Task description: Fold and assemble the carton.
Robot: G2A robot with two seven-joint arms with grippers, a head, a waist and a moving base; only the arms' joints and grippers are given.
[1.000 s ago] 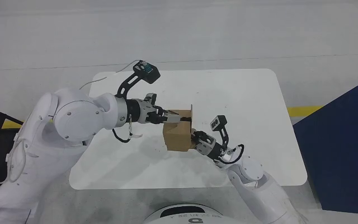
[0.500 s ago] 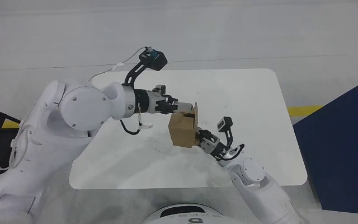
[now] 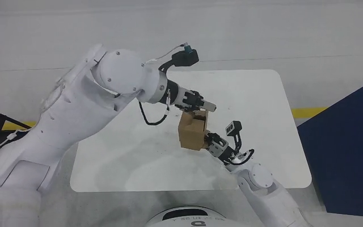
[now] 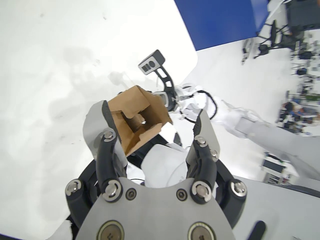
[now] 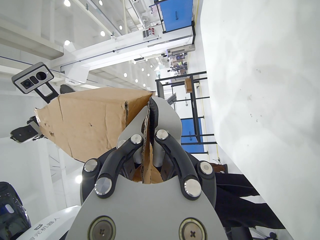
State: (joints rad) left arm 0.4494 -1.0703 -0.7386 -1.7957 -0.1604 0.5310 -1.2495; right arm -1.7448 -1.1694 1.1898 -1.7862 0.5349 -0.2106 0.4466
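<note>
The brown carton (image 3: 191, 130) is held tilted above the middle of the white table (image 3: 255, 96). My right gripper (image 3: 209, 142) comes up from the near edge and is shut on a cardboard flap at the carton's near lower corner; in the right wrist view that gripper (image 5: 151, 102) pinches the flap edge beside the creased carton (image 5: 92, 121) wall. My left gripper (image 3: 207, 106) is at the carton's far upper edge, open. In its own view the left gripper (image 4: 153, 108) has its fingers wide apart, one finger (image 4: 110, 118) against the carton (image 4: 140, 113), whose open end shows flaps folded inward.
A blue panel (image 3: 334, 153) stands off the table's right side. A wide stretch of the table to the right of and behind the carton is bare. The left arm's elbow and cable (image 3: 153, 116) hang over the table's left half.
The carton has shifted right and tilted up in my right gripper. My left arm has swung higher and right, its gripper going from the carton's left top to its far upper edge.
</note>
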